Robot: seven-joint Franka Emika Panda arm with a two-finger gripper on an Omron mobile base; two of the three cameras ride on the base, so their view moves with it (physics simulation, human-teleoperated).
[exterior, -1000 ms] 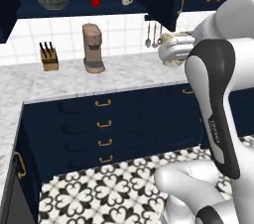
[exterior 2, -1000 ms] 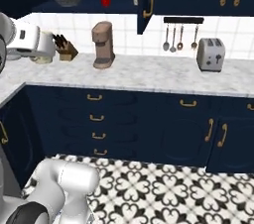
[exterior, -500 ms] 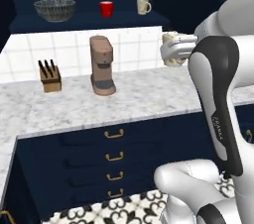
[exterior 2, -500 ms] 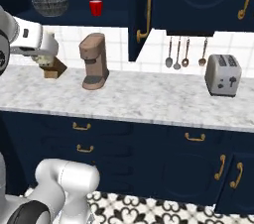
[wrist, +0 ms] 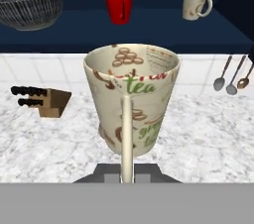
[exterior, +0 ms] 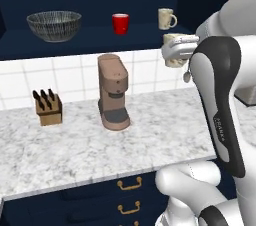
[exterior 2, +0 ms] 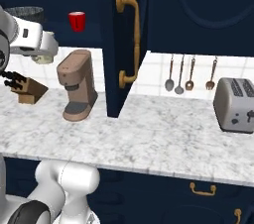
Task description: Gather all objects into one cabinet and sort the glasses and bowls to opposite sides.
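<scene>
My gripper (exterior: 178, 49) is shut on a beige patterned cup (exterior: 170, 59), held upright in the air just below the shelf of the open navy cabinet (exterior: 90, 40). In the hand view the cup (wrist: 144, 94) stands right above the gripper (wrist: 128, 172). On the shelf sit a wide grey striped bowl (exterior: 54, 25) at the left, a red cup (exterior: 120, 23) in the middle and a cream handled mug (exterior: 167, 18) at the right. From the right base the gripper (exterior 2: 41, 53) hangs left of the open cabinet door (exterior 2: 111, 69) with its curved brass handle (exterior 2: 130, 39).
On the marble counter (exterior: 150, 140) stand a brown coffee machine (exterior: 113, 91) and a knife block (exterior: 47, 107). Further right are hanging utensils (exterior 2: 188, 72) and a toaster (exterior 2: 235, 103). Navy drawers with brass pulls (exterior: 129, 185) run below.
The base has driven closer to the counter, so the whole scene has grown and shifted. The cup stays in my shut gripper, now near shelf height.
</scene>
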